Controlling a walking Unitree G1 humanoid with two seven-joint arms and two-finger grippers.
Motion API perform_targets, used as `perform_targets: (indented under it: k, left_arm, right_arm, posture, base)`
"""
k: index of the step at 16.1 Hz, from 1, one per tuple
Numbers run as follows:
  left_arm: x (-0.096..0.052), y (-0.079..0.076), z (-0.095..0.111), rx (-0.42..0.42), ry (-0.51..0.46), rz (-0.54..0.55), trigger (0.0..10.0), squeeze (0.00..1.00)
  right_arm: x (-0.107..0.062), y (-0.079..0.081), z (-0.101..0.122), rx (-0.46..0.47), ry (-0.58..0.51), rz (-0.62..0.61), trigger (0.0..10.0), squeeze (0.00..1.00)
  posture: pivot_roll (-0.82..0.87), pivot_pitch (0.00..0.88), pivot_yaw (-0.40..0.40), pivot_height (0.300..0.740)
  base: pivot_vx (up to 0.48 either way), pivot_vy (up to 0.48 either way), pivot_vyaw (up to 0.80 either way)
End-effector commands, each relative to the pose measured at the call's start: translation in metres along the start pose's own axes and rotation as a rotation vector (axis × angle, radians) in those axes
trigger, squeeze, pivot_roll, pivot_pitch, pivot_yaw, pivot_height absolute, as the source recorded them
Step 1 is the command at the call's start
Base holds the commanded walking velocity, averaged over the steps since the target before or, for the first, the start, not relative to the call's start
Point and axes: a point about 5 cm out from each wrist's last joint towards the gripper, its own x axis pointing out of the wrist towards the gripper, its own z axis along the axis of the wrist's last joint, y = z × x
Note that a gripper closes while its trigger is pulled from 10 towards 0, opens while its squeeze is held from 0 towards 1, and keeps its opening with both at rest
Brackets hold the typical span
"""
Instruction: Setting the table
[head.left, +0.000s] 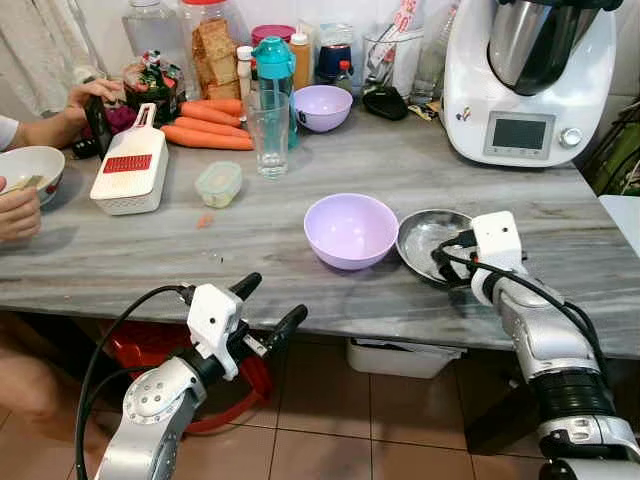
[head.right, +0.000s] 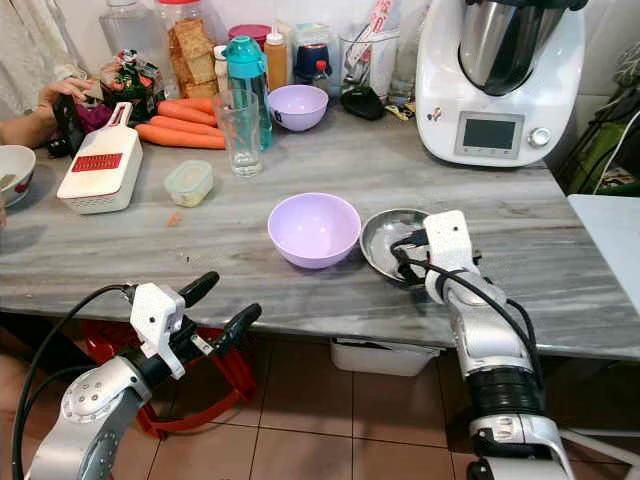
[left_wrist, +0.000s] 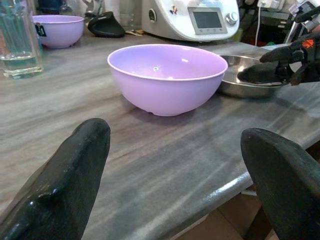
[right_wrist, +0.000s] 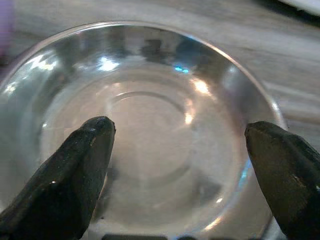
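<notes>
Person's hand (head.left: 18, 213): at the far left edge of the counter (head.left: 300, 290), beside a white bowl (head.left: 30, 168); a second hand reaches toward the clutter at the back.
Grater (head.left: 130, 172): white with a red strip, lying flat near the left end, carrots (head.left: 205, 125) behind it.
Small container (head.left: 219, 184): lidded, just right of the grater, with a drinking glass (head.left: 268, 133) standing behind it.
Left gripper (head.left: 268, 308): hangs above the counter's near edge, fingers spread wide apart and holding nothing; its wrist view looks straight at the purple bowl.
Purple bowl (head.left: 350, 229): upright, near the middle of the counter toward the front edge, just left of the metal plate and nearly touching it.
Metal plate (head.left: 425, 238): shallow and round, so it has no long axis to line up with; it rests flat on the counter right of the bowl.
Right gripper (head.left: 452, 262): poised at the plate's near right rim, fingers (right_wrist: 75, 170) released and spread across the dish, not yet closed on anything.
Key relation: the plate lies directly ahead of and beneath the right fingers, so the right arm is far nearer to it; the left arm faces the bowl instead.
Likely next: closing on the plate's rim, judged from this pose.
Kitchen machine (head.left: 528, 80): white, at the back right, well apart from the work.
</notes>
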Motion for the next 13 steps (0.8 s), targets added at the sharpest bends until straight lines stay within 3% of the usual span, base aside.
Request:
perform_targets:
  k: [1, 5, 13]
  left_arm:
    - [-0.001, 0.0, 0.003, 0.024, 0.003, -0.007, 10.0, 0.0]
    - [-0.001, 0.0, 0.004, 0.027, 0.011, -0.007, 10.0, 0.0]
    - [0.0, 0.0, 0.003, 0.029, 0.018, -0.008, 10.0, 0.0]
  right_arm:
    - [0.001, 0.004, 0.001, 0.006, 0.008, 0.028, 10.0, 0.0]
    - [0.001, 0.021, -0.001, 0.023, 0.029, 0.141, 10.0, 0.0]
    - [0.001, 0.029, 0.004, 0.045, 0.023, 0.182, 10.0, 0.0]
  posture:
    - [-0.01, 0.068, 0.018, 0.74]
    - [-0.01, 0.072, 0.019, 0.74]
    - [-0.01, 0.072, 0.019, 0.74]
  base:
    - [0.0, 0.0, 0.0]
    - [0.0, 0.0, 0.0]
    - [0.0, 0.0, 0.0]
